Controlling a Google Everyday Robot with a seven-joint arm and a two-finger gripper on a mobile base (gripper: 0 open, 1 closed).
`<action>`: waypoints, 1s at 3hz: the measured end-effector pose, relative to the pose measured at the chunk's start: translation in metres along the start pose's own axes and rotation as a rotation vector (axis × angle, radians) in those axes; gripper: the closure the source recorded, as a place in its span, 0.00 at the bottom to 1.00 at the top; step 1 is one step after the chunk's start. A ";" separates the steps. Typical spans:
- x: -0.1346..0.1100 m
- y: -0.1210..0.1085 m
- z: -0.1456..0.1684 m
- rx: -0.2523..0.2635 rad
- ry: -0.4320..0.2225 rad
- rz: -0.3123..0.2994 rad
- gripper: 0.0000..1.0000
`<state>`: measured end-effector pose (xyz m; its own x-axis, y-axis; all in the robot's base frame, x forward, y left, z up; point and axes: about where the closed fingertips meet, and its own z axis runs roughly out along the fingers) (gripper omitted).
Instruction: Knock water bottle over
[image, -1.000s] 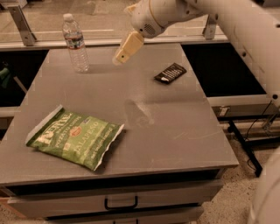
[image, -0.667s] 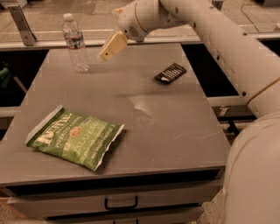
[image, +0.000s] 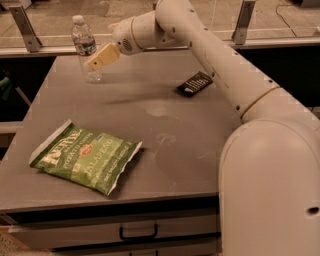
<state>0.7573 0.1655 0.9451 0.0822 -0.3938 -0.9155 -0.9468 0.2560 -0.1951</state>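
Water bottle: upright near the far left corner of the tabletop, white cap on top, label band around the upper part, clear ribbed body below. Probably light and thin-walled, slick on the sides, tall over a narrow base, so likely to tip readily and roll once down; how much water inside, impossible to read. No need for a grip here: best met with a sideways push high up, at the label band or just under the cap, since a push low down would more likely slide it than topple it. Nearer the front on the left, 1 green chip bag, lying flat and well apart from the bottle. Just right of the bottle, the hand, hanging at label height, very close to the bottle or just touching; which, hard to say. Wide open; apparently grasping nothing. Further right, 1 small black packet lying flat. Rightmost, the white arm, reaching in over the tabletop.
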 end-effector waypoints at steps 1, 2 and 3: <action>-0.004 -0.002 0.032 -0.012 -0.058 0.082 0.00; -0.004 -0.008 0.058 -0.016 -0.115 0.150 0.18; -0.002 -0.015 0.071 -0.006 -0.161 0.196 0.41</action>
<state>0.7936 0.2254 0.9246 -0.0553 -0.1911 -0.9800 -0.9513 0.3083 -0.0064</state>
